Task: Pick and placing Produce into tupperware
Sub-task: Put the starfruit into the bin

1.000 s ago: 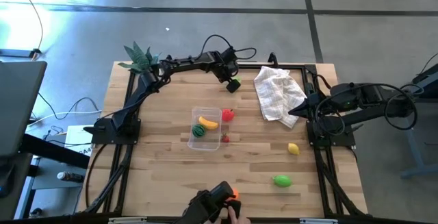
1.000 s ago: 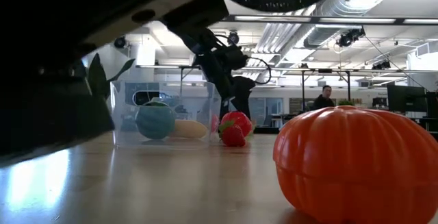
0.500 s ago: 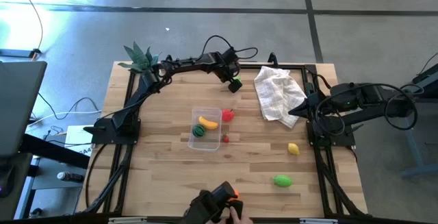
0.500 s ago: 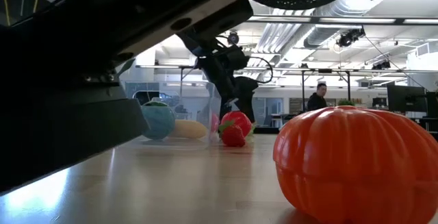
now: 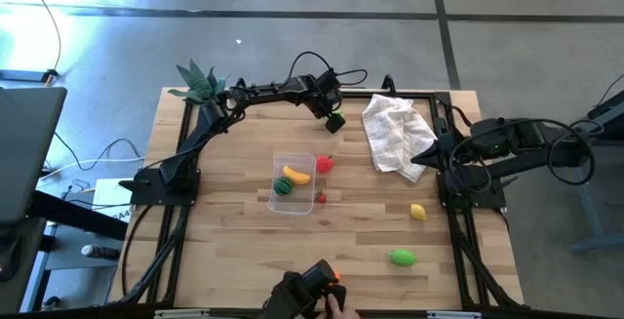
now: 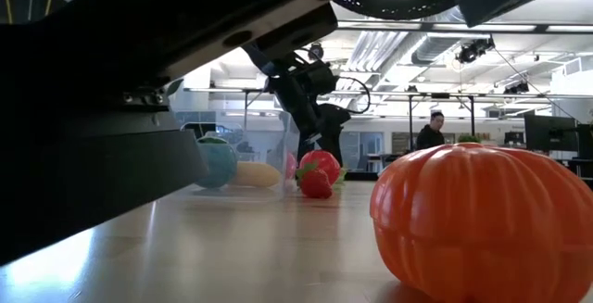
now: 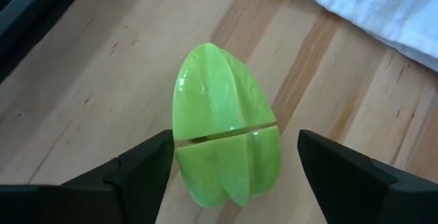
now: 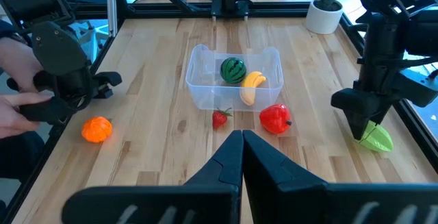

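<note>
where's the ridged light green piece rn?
High view: the light green piece lies on the table's far side, just left of the white cloth, between the fingers of the left gripper, which do not touch it yet.

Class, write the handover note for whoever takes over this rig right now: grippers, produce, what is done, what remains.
Left gripper: at the table's far side, fingers either side of the light green ribbed fruit, not yet gripping.
Right gripper: shut, empty, waiting at the right edge.
Done: watermelon and banana in the tupperware.
Left: red pepper, strawberry, lemon, lime, light green piece, orange pumpkin.
</note>
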{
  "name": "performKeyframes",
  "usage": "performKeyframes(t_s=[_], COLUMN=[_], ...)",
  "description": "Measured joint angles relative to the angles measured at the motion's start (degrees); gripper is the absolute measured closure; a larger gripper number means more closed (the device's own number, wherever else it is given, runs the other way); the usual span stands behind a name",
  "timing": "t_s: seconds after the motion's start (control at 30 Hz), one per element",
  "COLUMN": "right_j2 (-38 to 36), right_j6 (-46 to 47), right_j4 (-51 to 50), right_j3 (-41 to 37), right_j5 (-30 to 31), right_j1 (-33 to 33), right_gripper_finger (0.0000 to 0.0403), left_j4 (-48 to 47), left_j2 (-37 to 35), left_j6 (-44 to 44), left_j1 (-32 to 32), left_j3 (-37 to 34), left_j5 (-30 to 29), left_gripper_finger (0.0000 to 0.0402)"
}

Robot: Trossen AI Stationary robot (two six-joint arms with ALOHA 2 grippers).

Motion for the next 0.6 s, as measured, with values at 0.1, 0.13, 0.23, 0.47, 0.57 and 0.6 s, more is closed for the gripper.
performKeyframes(t_s=[0.1, 0.13, 0.23, 0.47, 0.57, 0.6], right_j2=[0.0, 0.0, 0.0, 0.0, 0.0, 0.0], right_j6=[0.0, 0.0, 0.0, 0.0, 0.0, 0.0], right_j4=[0.0, 0.0, 0.0, 0.0, 0.0, 0.0], right_j3=[0.0, 0.0, 0.0, 0.0, 0.0, 0.0], right_j5=[0.0, 0.0, 0.0, 0.0, 0.0, 0.0], right_j1=[0.0, 0.0, 0.0, 0.0, 0.0, 0.0], right_gripper_finger=[0.0402, 0.0402, 0.0402, 0.0402, 0.0402, 0.0402], left_j4=[0.2, 0.3, 0.5, 0.8, -0.4, -0.3], left_j2=[0.0, 0.0, 0.0, 0.3, 0.6, 0.6], left_j6=[-0.1, -0.1, -0.3, -0.8, -0.9, -0.9], left_j1=[0.0, 0.0, 0.0, -0.3, -0.3, -0.3], left_j3=[0.0, 0.0, 0.0, 0.0, 0.4, 0.5], left_j5=[0.0, 0.0, 0.1, 1.0, 1.1, 1.0], left_gripper_finger=[0.0117, 0.0120, 0.0126, 0.0124, 0.0120, 0.0118])
